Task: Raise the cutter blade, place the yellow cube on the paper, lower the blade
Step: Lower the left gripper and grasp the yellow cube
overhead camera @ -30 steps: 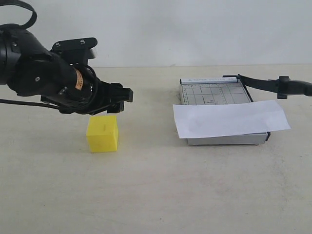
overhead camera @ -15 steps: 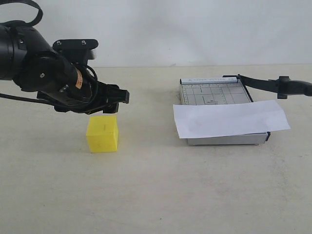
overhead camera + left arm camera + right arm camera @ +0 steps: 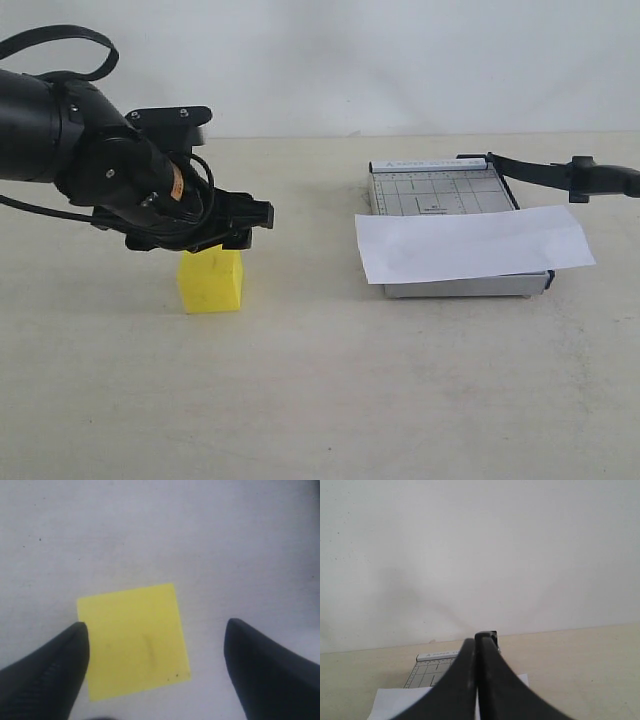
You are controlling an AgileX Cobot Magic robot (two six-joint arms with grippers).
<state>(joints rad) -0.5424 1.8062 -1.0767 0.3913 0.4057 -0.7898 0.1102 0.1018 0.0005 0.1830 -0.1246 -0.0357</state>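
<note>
Left gripper (image 3: 250,225) lowered over yellow cube (image 3: 212,285); jaws wide, empty | right gripper (image 3: 476,642) closed, empty

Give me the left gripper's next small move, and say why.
Probably a slight sideways shift to centre the cube between the open fingers, before going down. In the left wrist view the left gripper is over the cube, but one finger overlaps the cube's edge while the other stands well clear of it.
</note>
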